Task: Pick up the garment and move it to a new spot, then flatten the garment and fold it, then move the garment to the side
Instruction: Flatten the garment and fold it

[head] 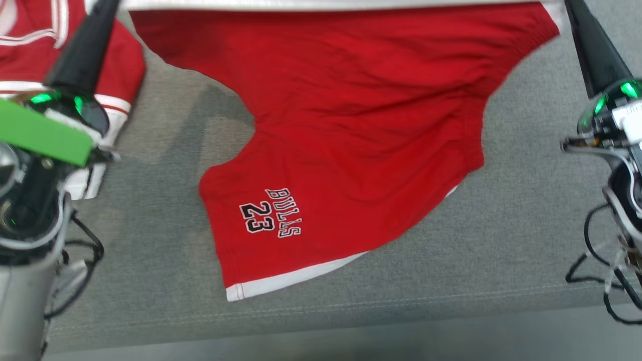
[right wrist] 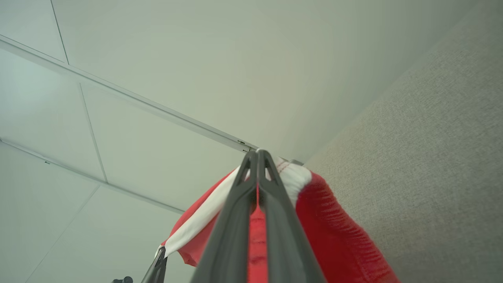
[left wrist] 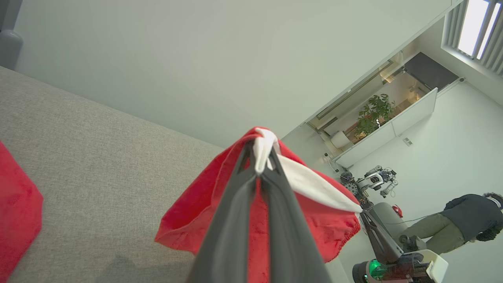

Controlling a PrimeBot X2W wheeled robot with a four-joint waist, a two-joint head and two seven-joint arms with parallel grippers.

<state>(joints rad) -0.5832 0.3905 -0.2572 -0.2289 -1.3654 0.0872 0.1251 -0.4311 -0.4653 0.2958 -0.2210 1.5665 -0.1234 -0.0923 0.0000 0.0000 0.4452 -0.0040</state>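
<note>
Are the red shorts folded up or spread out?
Spread out. The left tool and right tool pinch the white edge at its ends, stretching the red basketball shorts over the grey fabric surface.

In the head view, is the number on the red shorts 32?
No, the print on the shorts reads BULLS 23.

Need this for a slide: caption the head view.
The left gripper and right gripper, shut, hold red shorts by the white edge over a grey surface.
</note>
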